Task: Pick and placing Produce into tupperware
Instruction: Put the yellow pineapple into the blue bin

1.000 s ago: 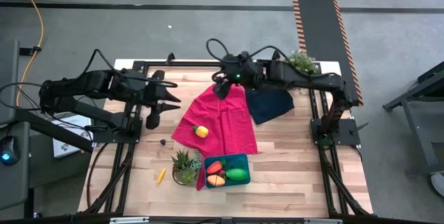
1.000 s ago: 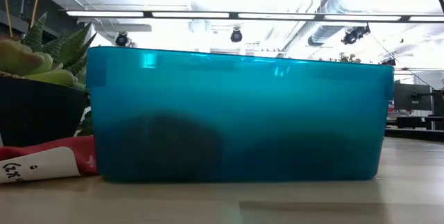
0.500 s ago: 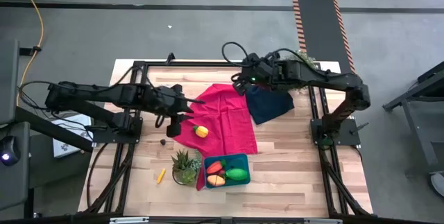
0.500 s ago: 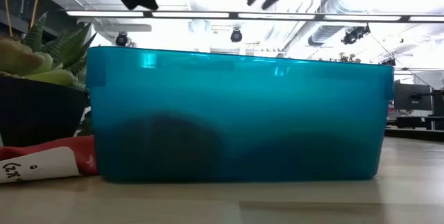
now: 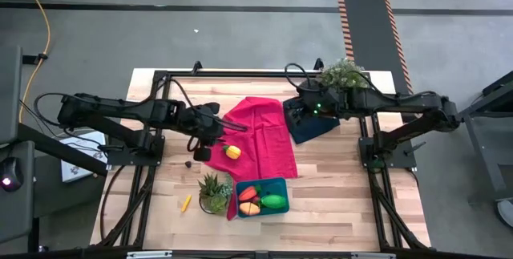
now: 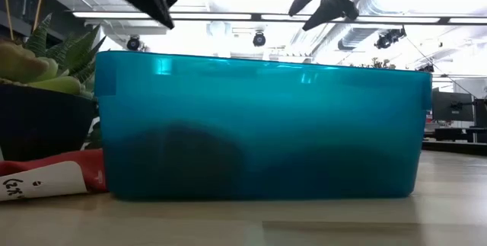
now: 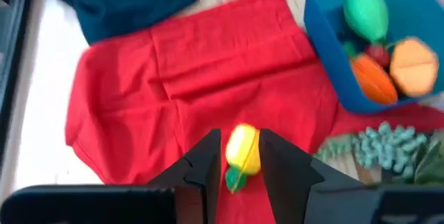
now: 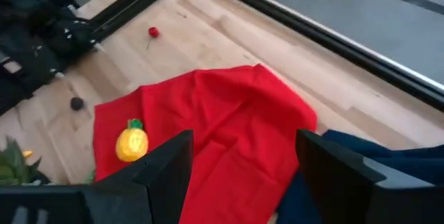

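Observation:
A yellow toy fruit [image 5: 232, 152] with a green stem lies on a red cloth [image 5: 256, 135]. My left gripper [image 5: 203, 151] hangs slanting down just to its left, fingers a little apart. In the left wrist view the fruit [image 7: 243, 151] shows between the fingers, and I see no touch. The teal tupperware [image 5: 264, 181] near the front edge holds a carrot [image 5: 248, 193], an orange piece [image 5: 250, 208] and a green oval [image 5: 274, 202]. A thin yellow stick [image 5: 186, 203] lies on the wood at front left. My right gripper [image 5: 290, 115] stands open above the navy cloth [image 5: 314, 123].
A potted plant [image 5: 214, 192] stands right beside the tupperware's left side, on the red cloth's lower tip. Another plant [image 5: 345, 73] sits at the far right corner. A small dark piece [image 5: 187, 163] lies on the wood near my left gripper. Bare wood lies right of the tupperware.
My left gripper has come down and gone toward the table's right and near side, up to the yellow fruit. My right gripper has drawn back from the red cloth's far edge toward the table's right edge, sinking over the navy cloth, still open. Nothing on the table has moved.

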You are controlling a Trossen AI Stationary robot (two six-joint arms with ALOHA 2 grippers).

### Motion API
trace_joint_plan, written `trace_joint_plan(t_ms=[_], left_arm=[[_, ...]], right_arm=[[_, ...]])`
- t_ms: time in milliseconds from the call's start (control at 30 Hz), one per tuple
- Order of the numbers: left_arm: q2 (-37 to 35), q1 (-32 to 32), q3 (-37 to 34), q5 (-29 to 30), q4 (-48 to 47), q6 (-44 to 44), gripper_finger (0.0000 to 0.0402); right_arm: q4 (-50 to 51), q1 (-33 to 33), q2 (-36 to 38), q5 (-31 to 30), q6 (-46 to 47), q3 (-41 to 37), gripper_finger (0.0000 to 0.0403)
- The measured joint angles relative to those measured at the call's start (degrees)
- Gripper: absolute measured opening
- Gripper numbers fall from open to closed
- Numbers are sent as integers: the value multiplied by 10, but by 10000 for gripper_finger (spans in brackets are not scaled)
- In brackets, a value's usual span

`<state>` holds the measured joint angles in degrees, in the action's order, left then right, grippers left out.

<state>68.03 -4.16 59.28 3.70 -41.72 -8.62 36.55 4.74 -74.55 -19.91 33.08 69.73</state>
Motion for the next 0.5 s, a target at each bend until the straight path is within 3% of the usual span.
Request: trace_joint_plan(t_ms=[500], left_arm=[[141,0,0,0,-18,-52,244]], right_arm=[[6,-33,4,13,-5,-7,243]])
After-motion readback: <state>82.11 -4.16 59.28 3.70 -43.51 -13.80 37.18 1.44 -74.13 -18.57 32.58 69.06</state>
